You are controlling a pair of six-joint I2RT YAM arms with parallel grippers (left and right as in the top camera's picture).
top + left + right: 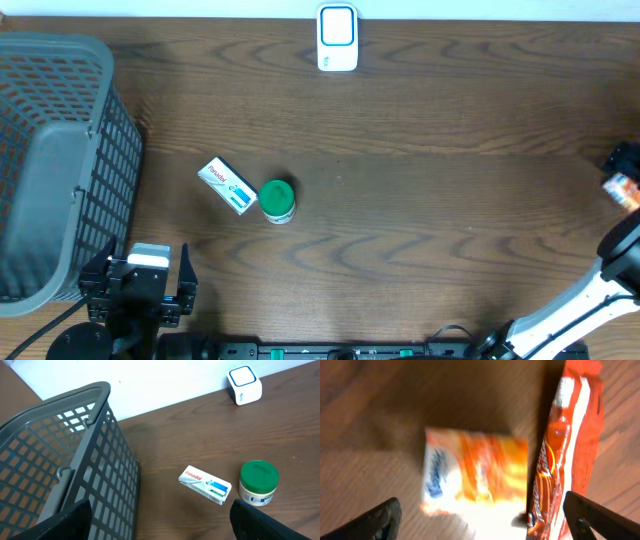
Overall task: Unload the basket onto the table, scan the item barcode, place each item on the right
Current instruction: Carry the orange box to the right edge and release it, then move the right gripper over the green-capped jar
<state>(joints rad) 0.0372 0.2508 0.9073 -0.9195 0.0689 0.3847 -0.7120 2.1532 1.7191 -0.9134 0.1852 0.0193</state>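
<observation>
The white barcode scanner (337, 38) with a blue-rimmed face stands at the table's far edge; it also shows as the scanner (244, 385) in the left wrist view. At the far right edge my right gripper (622, 172) hangs over an orange item (622, 190). From the right wrist, that gripper (482, 510) is open. A blurred orange-and-white box (475, 472) lies loose on the wood between its fingers, and an orange packet (567, 445) sits beside the box. My left gripper (145, 258) rests open at the near left, its jaws (160, 510) holding nothing.
A grey mesh basket (115, 150) fills the left side, its wall (100, 460) close to my left gripper. A white Panadol box (227, 185) (205, 485) and a green-lidded jar (277, 200) (258, 482) sit together mid-table.
</observation>
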